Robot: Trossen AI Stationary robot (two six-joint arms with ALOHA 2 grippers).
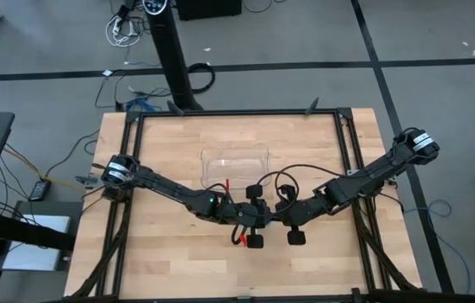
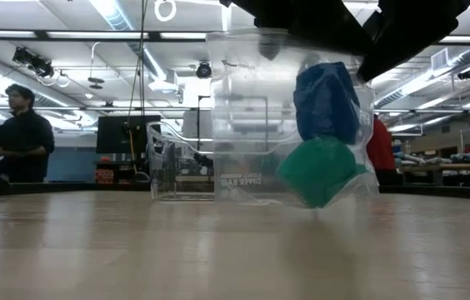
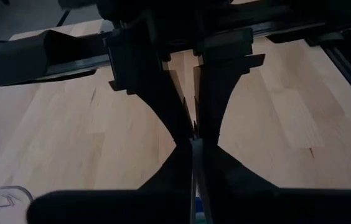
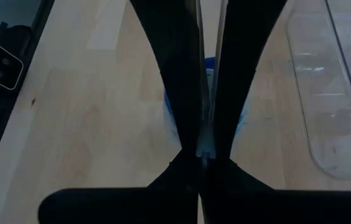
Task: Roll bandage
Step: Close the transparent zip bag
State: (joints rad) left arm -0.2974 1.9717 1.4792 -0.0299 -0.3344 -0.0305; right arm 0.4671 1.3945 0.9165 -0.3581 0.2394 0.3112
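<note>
Holding a clear zipper bag (image 2: pixel 252 117) up off the wooden counter (image 1: pixel 170 261), both my hands meet near the middle of the counter, just in front of the clear plastic tray (image 1: pixel 236 164). My left hand (image 1: pixel 254 217) comes in from the left side and my right hand (image 1: pixel 292 217) from the right, the two close beside each other.

In the left wrist view my left hand's fingers (image 3: pixel 163 106) are pressed together on a thin clear edge of plastic that runs down between them. In the right wrist view my right hand's fingers (image 4: pixel 175 93) are likewise pressed together, with a thin clear edge caught between them, and blue shows just behind them.

From counter height, the bag hangs from above with its bottom edge near the counter; I cannot tell whether it touches. Inside it, on the right side, the bright blue bandage (image 2: pixel 327 100) sits as a compact roll, directly on top of a teal-green block (image 2: pixel 318 171), the two touching. The rest of the bag looks clear, with printed lettering near its lower edge.

Behind the bag stands the tray, and far beyond the counter a person (image 2: pixel 20 133) in dark clothes is at the room's left side.
</note>
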